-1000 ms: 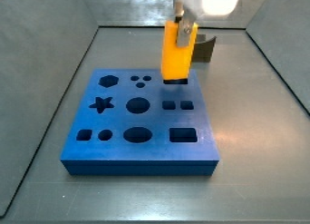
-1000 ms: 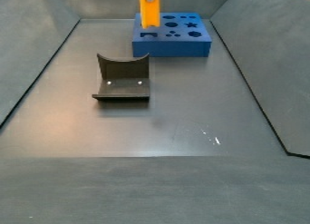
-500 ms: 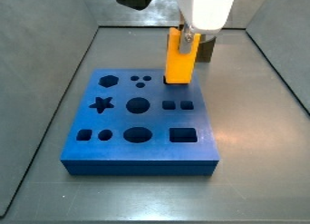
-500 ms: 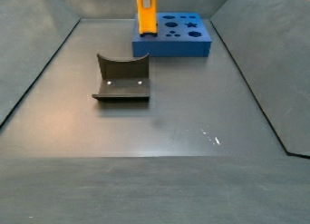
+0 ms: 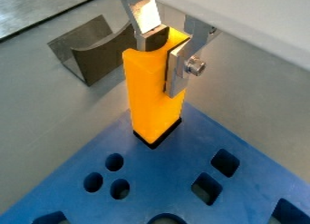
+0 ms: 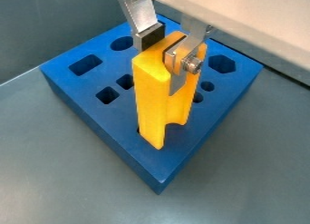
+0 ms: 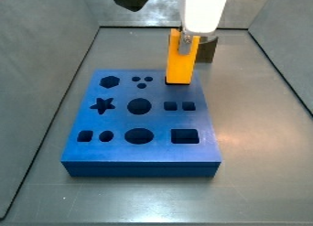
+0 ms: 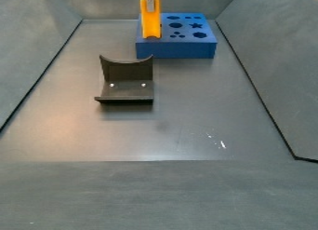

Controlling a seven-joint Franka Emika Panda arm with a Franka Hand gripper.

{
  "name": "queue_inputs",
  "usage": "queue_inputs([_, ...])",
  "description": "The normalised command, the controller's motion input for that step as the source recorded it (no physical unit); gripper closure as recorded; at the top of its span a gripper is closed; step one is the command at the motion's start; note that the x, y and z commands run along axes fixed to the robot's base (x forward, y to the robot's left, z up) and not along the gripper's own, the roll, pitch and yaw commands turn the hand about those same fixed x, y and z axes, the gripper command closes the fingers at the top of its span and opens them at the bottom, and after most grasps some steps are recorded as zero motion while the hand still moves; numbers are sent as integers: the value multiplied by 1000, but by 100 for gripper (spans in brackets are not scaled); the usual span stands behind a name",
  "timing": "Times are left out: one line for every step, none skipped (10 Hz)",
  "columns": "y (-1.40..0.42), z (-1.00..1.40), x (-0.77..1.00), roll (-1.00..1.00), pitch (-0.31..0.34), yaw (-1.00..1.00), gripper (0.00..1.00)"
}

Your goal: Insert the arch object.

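Note:
The arch object [image 7: 181, 63], a long yellow-orange bar, stands upright with its lower end just above a hole at the far right corner of the blue board [image 7: 123, 143]. My gripper [image 7: 185, 36] is shut on the bar's top end. In both wrist views the silver fingers clamp the bar [image 5: 155, 96] [image 6: 158, 101] from two sides near its top, with the gripper [image 5: 166, 53] [image 6: 168, 50] directly above the hole. The notched end shows just above the board's top face [image 6: 85, 92]. In a side view the bar [image 8: 151, 20] rises from the board's left end [image 8: 187, 47].
A dark olive-grey block with a curved scoop [image 8: 125, 80] lies on the grey floor away from the board; it also shows behind the bar [image 5: 85, 46] [image 7: 210, 48]. The board has several other holes, including a star and circles. Grey walls ring the floor.
The gripper has moved down with the arch object. The bar's lower end now sits lower, just above the corner hole.

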Motion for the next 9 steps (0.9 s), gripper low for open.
queue_inputs([-29, -260, 0, -60, -31, 0, 100])
queue_inputs([-94, -243, 0, -13, -44, 17, 100])
queue_inputs([-91, -183, 0, 0, -33, 131, 100])
queue_inputs([-100, -51, 0, 44, 0, 169, 100])
queue_inputs([-100, -143, 37, 21, 0, 140, 100])
queue_inputs([-3, -254, 89, 0, 0, 37, 100])
queue_inputs([0, -320, 74, 0, -14, -3, 100])
queue_inputs([0, -337, 29, 0, 0, -326, 100])
queue_inputs([6, -323, 9, 3, 0, -569, 100])
